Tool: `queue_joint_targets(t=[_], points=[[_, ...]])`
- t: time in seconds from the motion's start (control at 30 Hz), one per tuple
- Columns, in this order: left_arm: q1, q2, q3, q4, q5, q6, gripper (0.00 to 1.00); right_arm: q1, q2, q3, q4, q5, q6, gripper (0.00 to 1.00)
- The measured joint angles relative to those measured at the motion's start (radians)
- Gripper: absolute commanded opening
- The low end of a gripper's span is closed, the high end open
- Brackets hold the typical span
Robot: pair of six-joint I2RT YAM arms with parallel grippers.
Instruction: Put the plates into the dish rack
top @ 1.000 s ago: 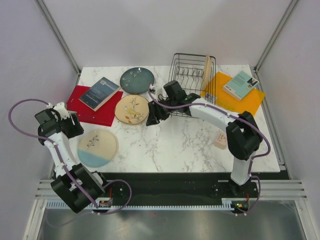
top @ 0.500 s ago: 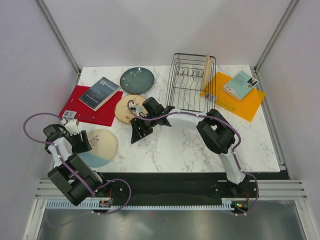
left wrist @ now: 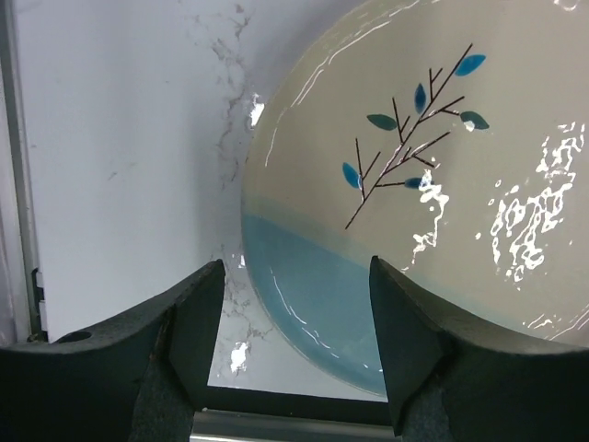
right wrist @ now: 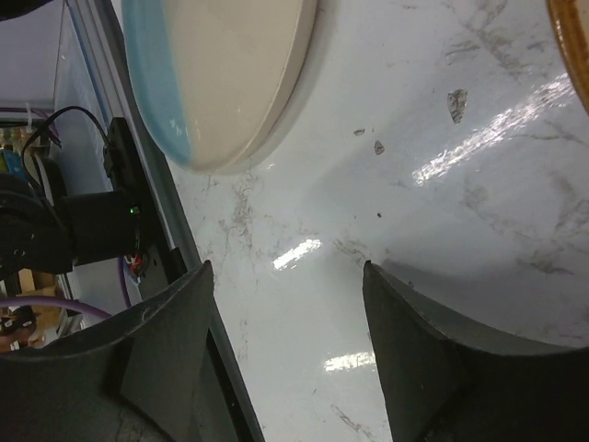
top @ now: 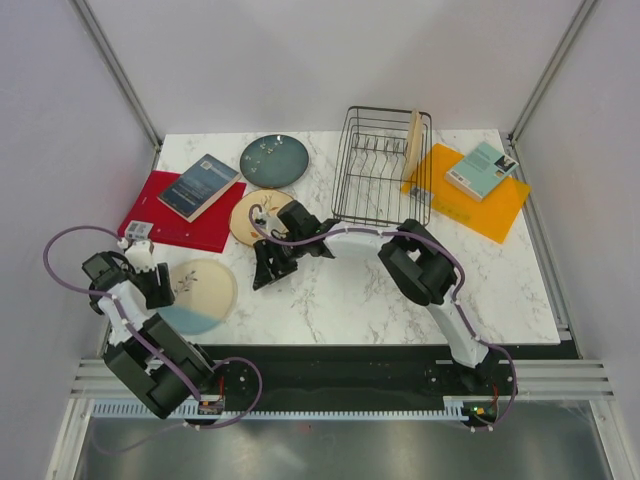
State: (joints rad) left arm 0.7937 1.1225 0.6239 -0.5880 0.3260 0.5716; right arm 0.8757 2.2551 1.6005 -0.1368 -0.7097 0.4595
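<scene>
The cream and pale blue plate (top: 200,293) lies flat at the front left. My left gripper (top: 152,281) is open at its left rim; in the left wrist view the plate (left wrist: 414,175) has its blue edge between my open left gripper (left wrist: 294,341). My right gripper (top: 263,272) is open and empty over bare marble just right of that plate, which shows in the right wrist view (right wrist: 221,74) above the gripper (right wrist: 290,354). A cream bird plate (top: 250,215) lies partly under the right arm. The dark teal plate (top: 274,159) lies behind it. The black wire dish rack (top: 383,165) holds one cream plate (top: 412,148) upright.
A red board (top: 165,222) with a dark book (top: 200,185) lies at the left. An orange board (top: 470,205) with a teal book (top: 481,169) lies right of the rack. The right arm stretches across the table's middle. The table's front edge is close below both grippers.
The right arm has swung left from the cream bird plate's right side to the marble beside the cream and blue plate. The left gripper has come down and forward to that plate's left rim.
</scene>
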Motion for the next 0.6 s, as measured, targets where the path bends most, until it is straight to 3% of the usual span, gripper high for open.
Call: queue_joint_targets(t=[0.2,0.4,0.5,0.6], points=[[0.008,0.064,-0.043,0.026,-0.018,0.006,0.72,0.004,0.054,0.039,0.038,-0.008,0.043,0.73],[0.019,0.088,-0.057,0.071,-0.005,0.006,0.63,0.006,0.093,0.067,0.1,-0.019,0.097,0.74],[0.021,0.095,-0.057,0.072,0.024,0.03,0.5,0.006,0.107,0.071,0.135,-0.034,0.129,0.74],[0.03,0.099,-0.057,0.077,0.054,0.082,0.3,0.01,0.122,0.071,0.18,-0.052,0.167,0.74]])
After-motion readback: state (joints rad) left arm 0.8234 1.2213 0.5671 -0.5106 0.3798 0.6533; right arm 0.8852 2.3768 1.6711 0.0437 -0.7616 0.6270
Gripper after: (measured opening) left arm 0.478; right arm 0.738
